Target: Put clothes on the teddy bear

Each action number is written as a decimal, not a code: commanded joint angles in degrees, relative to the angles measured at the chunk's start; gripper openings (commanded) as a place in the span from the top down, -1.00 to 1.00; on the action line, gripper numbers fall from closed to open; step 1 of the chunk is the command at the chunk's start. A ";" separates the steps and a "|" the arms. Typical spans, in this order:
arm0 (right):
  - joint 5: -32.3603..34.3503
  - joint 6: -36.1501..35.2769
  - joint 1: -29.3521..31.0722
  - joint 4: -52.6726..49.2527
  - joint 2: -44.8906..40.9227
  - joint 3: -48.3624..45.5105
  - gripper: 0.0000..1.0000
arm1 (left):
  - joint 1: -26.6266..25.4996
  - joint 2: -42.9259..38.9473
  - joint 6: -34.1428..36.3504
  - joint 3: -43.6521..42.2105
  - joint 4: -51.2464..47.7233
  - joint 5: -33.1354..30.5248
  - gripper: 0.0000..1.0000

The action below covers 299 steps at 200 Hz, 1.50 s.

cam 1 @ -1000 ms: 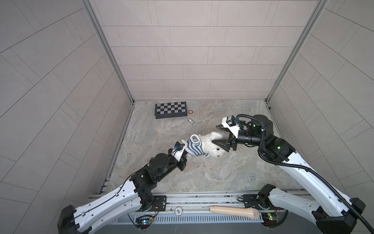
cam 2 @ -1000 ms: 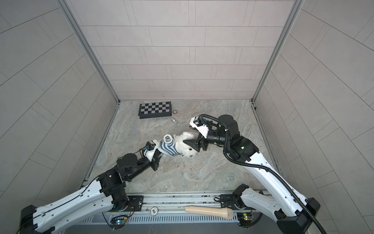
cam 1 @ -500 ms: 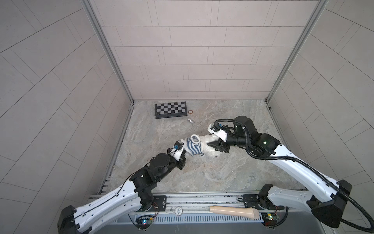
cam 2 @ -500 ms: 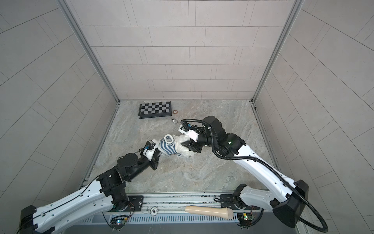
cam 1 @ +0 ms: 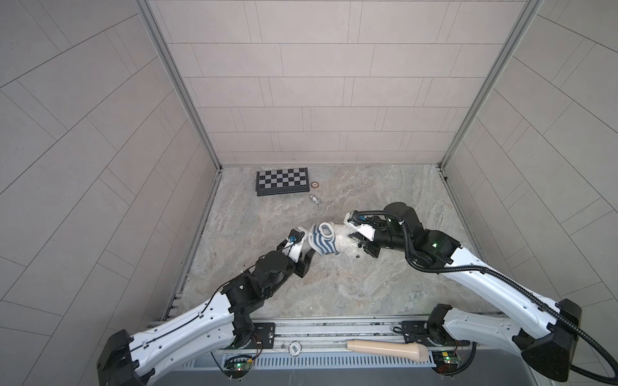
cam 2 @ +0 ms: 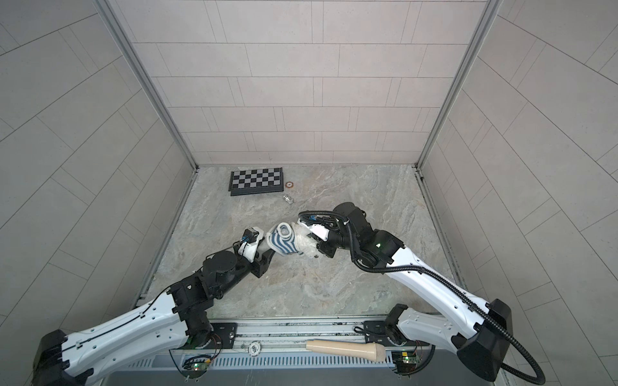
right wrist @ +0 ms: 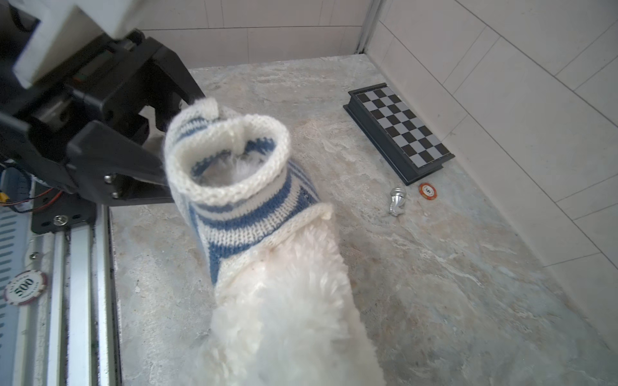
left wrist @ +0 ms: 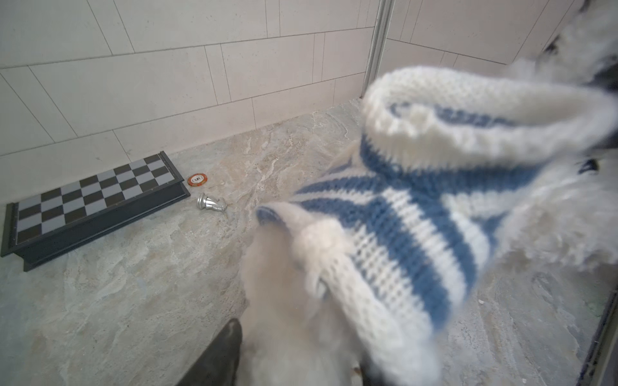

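Bear (cam 1: 345,240) over mid-bench, long axis left-right, sweater (cam 1: 323,242) on its left end. Left end effector (cam 1: 310,250) released, touching sweater, nearer. Right end effector (cam 1: 358,245) in fur; you can't tell its grip.

A black-framed chessboard (cam 1: 282,180) is lying flat. An orange poker chip (cam 1: 314,184) is sitting just beside its right-hand end in both top views. A silver chess piece (cam 1: 314,199) is lying on its side near that same corner. A beige handle-shaped object (cam 1: 388,348) is lying well apart from the chessboard.
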 commanded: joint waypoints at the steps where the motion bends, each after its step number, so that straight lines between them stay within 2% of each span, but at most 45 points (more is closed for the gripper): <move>1: 6.18 -2.56 -0.04 6.21 -3.53 -1.50 1.00 | 0.05 -1.68 -7.02 1.40 -1.87 2.88 -0.29; 21: 6.90 -3.63 -0.14 10.57 -5.16 -4.79 1.00 | 0.09 -4.21 -11.44 1.52 -5.03 6.86 -0.34; 47: 4.83 -5.37 -0.05 15.90 -5.56 -8.69 1.00 | 0.66 -7.81 -16.50 3.17 -8.66 10.79 -0.29; 78: 3.70 -6.80 0.03 24.77 -8.69 -14.96 1.00 | 3.22 -9.67 -24.56 6.33 -10.13 12.31 -0.02; 93: 3.82 -7.12 0.03 25.63 -9.31 -15.70 1.00 | 5.30 -8.70 -27.85 7.40 -8.96 14.07 0.15; 105: 3.88 -7.26 0.03 25.60 -9.35 -15.89 1.00 | 6.65 -6.97 -29.40 8.39 -7.96 15.65 0.21; 164: 2.10 -7.85 0.08 27.12 -9.44 -17.23 1.00 | 7.28 2.40 -29.56 11.54 -6.49 15.20 0.20; 209: 1.81 -8.36 0.05 28.22 -9.19 -17.74 1.00 | 8.81 4.51 -31.09 11.56 -4.13 16.48 0.28; 246: 1.22 -8.51 0.03 28.98 -9.04 -17.94 1.00 | 9.51 3.20 -31.22 11.63 -4.49 16.62 0.27; 284: 0.62 -8.88 0.05 28.99 -9.40 -18.08 1.00 | 9.94 3.61 -31.35 11.83 -4.52 16.42 0.39; 299: 0.57 -8.89 0.05 28.99 -9.50 -18.17 1.00 | 9.92 4.02 -31.49 11.91 -4.20 16.69 0.51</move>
